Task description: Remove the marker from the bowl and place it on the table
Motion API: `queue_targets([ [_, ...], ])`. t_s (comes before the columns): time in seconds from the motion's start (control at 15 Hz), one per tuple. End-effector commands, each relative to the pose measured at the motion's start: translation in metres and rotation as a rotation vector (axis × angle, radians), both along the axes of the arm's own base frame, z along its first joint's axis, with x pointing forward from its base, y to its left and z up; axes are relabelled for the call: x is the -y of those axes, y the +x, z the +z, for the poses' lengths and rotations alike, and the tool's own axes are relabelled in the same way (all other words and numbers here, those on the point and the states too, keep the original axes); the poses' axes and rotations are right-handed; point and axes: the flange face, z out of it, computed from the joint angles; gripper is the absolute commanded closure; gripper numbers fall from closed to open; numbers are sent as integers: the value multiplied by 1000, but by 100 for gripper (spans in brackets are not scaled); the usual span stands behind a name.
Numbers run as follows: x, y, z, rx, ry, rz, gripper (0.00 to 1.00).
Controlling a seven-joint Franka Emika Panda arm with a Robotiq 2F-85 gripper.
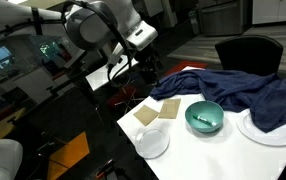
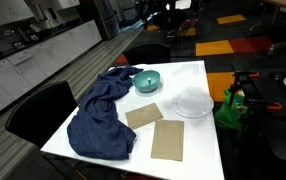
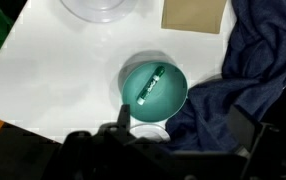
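Observation:
The teal-green bowl [image 3: 153, 92] stands on the white table [image 3: 63, 80]; it shows in both exterior views [image 1: 204, 117] [image 2: 146, 82]. The marker [image 3: 150, 84], green with a white label, lies slanted inside the bowl. My gripper [image 3: 183, 135] is open and empty, its two dark fingers spread wide at the lower edge of the wrist view. It hangs above the table, off to the side of the bowl and well apart from it. In an exterior view the gripper [image 1: 146, 68] hangs high beyond the table's far edge.
A dark blue cloth [image 3: 258, 70] [image 1: 233, 90] lies bunched against the bowl. Tan mats [image 3: 195, 14] [image 2: 168, 140] lie on the table. A white plate [image 1: 268, 128] sits under the cloth's edge; a small clear plate [image 1: 151, 142] sits near a corner. A dark chair [image 1: 248, 52] stands behind.

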Motion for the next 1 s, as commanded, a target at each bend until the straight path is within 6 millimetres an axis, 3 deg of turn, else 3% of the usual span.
queue_targets([
  [0.0,11,45,-18,-23,15,-162,0],
  [0.4,24,80,-70,-99,22,-368,0],
  [0.8,31,83,-136,-161,-32,-387,0],
  [0.87,30,78,-127,-176,-28,-397,0],
  [0.93,30,79,-136,-178,-29,-396,0],
])
